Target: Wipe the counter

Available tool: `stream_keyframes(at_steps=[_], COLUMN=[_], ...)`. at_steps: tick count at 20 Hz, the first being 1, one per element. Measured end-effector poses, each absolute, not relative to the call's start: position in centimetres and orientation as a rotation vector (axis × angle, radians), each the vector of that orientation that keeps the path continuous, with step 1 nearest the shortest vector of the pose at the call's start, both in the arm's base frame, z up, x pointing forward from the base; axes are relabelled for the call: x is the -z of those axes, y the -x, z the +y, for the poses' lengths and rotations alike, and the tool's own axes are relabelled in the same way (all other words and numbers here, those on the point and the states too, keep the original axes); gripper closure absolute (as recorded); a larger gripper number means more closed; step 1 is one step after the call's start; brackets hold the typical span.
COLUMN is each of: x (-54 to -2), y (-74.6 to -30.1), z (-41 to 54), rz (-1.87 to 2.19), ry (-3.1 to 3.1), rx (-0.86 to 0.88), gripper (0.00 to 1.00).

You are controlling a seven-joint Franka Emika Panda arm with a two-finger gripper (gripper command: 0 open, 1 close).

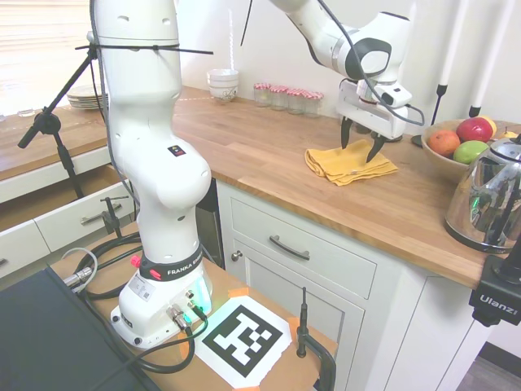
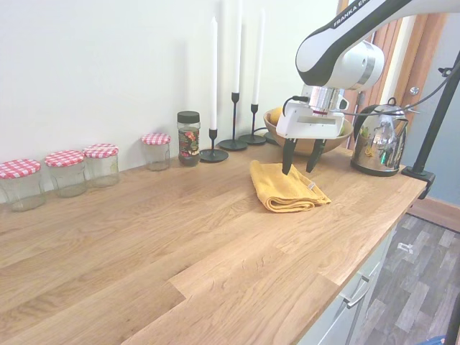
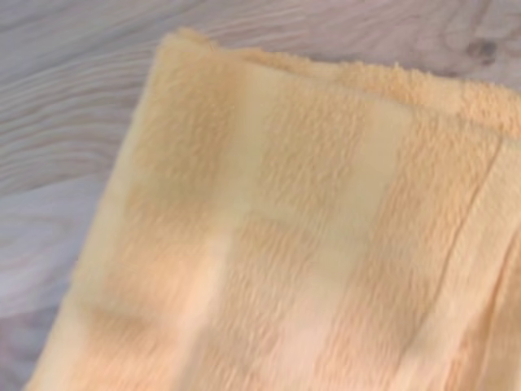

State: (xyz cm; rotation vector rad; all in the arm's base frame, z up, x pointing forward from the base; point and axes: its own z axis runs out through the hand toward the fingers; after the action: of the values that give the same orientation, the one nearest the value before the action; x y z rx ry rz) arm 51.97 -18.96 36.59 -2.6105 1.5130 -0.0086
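Stretching from the near edge to the wall, above white drawer cabinets (image 1: 309, 252): the long butcher-block desk (image 2: 180, 244), with a bare run of planks nearest the second exterior camera. Lying folded past that bare run, at about 2 o'clock from the middle of the desk in the second exterior view: one yellow cloth (image 2: 286, 188). Hanging directly over the cloth: the claw (image 2: 300, 167), spread fairly wide, gripping nothing, dark fingertips (image 1: 346, 138) coming down at the cloth's far edge; contact not quite clear. Filling nearly the whole wrist view: terry pile of the cloth (image 3: 309, 236), with grey-looking wood grain showing at one corner.

Standing further back along the wall in the second exterior view: four glass jars with red-checked lids (image 2: 66, 172), one dark-capped spice jar (image 2: 188, 138), then three white candles in black holders (image 2: 213, 86). Sitting at 3 o'clock beyond the claw: one wooden fruit bowl (image 2: 309, 144) and one shiny kettle (image 2: 377, 140).

Showing only in the first exterior view: stacked white bowls (image 1: 223, 84) and a stack of plates (image 1: 85, 98) at the far end. Three candles appearing there, one partly behind the arm.
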Motion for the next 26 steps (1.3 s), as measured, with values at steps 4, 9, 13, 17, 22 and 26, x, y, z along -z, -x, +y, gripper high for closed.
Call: stream_keyframes(at_steps=[4, 9, 13, 17, 22, 26], x=[-36.1, -35.3, -33.7, -33.0, -33.0, -33.0], y=[-52.5, -52.6, -53.1, -53.4, -53.4, -53.4], z=[-19.1, -19.0, -18.6, -18.3, -18.3, -18.3], rz=[1.516, 1.516, 1.51, 1.505, 1.503, 1.502], ry=[2.613, 2.619, 2.633, 2.641, 2.644, 2.646], rx=[0.003, -0.013, -0.018, -0.018, -0.017, -0.018], gripper=[0.0, 0.0, 0.0, 1.0, 1.0, 1.0])
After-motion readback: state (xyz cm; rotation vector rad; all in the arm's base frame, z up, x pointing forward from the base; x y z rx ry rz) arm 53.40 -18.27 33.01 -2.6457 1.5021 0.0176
